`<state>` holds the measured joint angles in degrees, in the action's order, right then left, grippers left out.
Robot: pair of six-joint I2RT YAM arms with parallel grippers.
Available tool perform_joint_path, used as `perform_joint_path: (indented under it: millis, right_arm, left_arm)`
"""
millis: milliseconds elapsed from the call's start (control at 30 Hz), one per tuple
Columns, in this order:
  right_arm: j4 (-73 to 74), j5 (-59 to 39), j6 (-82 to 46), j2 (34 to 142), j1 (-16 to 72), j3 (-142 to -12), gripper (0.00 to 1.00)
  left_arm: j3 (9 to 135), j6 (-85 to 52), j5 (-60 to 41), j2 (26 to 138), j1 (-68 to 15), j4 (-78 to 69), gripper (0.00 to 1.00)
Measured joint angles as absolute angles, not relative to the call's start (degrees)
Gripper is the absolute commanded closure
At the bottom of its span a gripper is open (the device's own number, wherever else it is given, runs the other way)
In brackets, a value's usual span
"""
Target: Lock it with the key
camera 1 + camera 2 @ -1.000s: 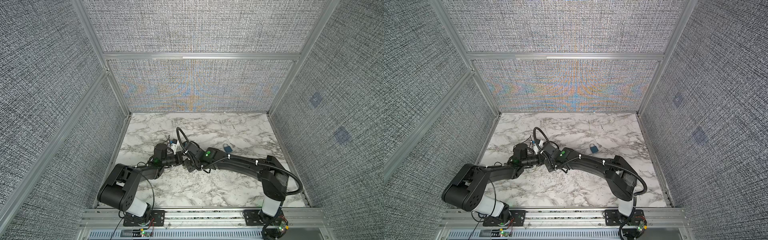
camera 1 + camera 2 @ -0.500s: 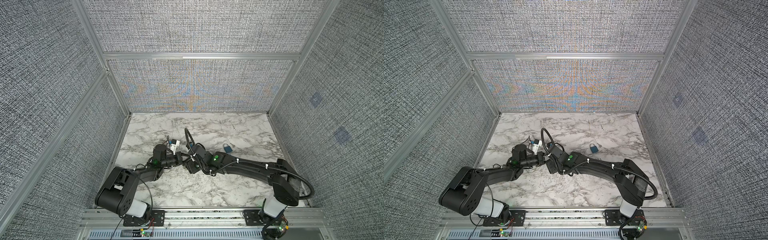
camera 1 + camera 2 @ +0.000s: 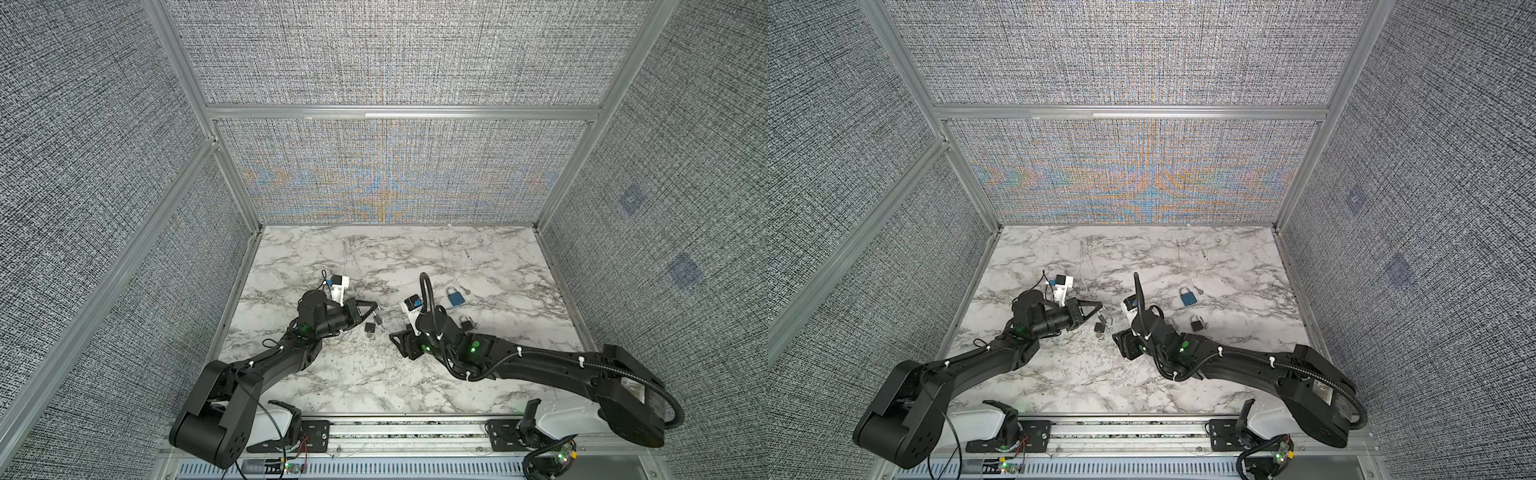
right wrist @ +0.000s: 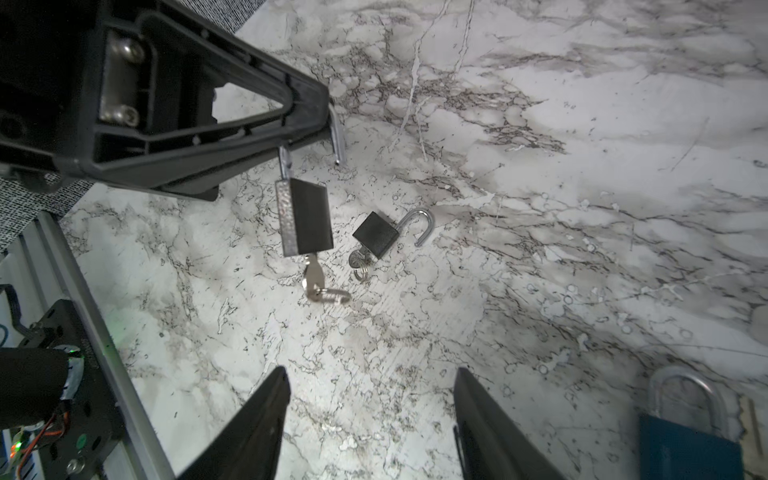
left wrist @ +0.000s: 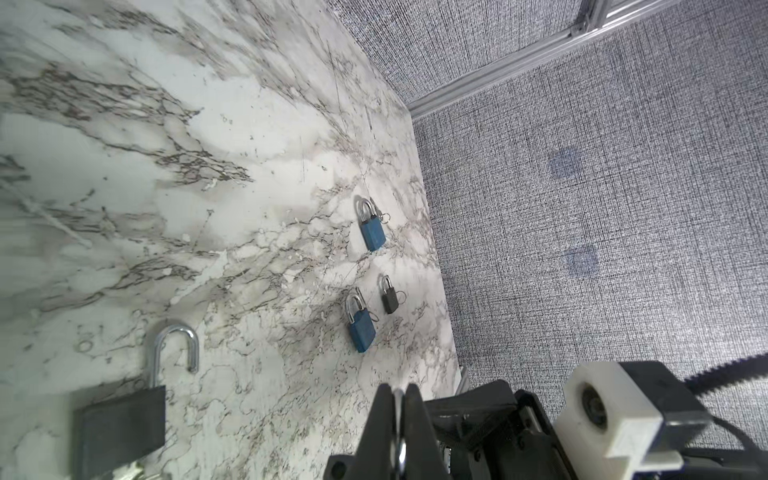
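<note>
The left gripper [image 4: 309,124] is clenching the steel shackle of a black padlock [image 4: 307,220]. The padlock is hanging just above the marble table [image 3: 374,386], with its key [image 4: 313,276] sticking out underneath. The right gripper [image 4: 372,374] is standing released, jaws spread around nothing, and is facing that lock across a bare gap. A second black padlock [image 4: 376,239] is lying flat just beside the hanging one, its shackle swung open. Open marble is running from both grippers toward the back wall and toward the front rail [image 3: 407,430]. The table's left edge is lying near the left arm.

The left wrist view is showing a rear blue padlock [image 5: 372,232], a front blue padlock [image 5: 361,330] and a small dark padlock [image 5: 390,299] lying close together toward the right edge. In both top views the right arm is covering the front blue one. The hanging lock's body is staying hidden behind the fingers in the left wrist view.

Grey woven wall panels [image 3: 395,62] in an aluminium frame [image 3: 399,112] are closing in three sides.
</note>
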<state>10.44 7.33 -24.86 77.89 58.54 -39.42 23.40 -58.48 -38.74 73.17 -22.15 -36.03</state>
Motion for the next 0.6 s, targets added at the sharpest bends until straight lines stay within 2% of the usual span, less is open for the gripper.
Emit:
perform_joint_path:
  millis: [233, 600]
  right_arm:
    - [22.22, 7.05, -21.54, 78.87, 58.70, -37.21, 0.48]
    - [28.27, 4.25, -17.87, 84.88, 58.74, -41.63, 0.66]
  left_arm:
    - [23.24, -61.32, -35.90, 69.12, -23.11, -33.12, 1.00]
    - [23.79, -63.46, -34.44, 67.83, -23.92, -31.11, 1.00]
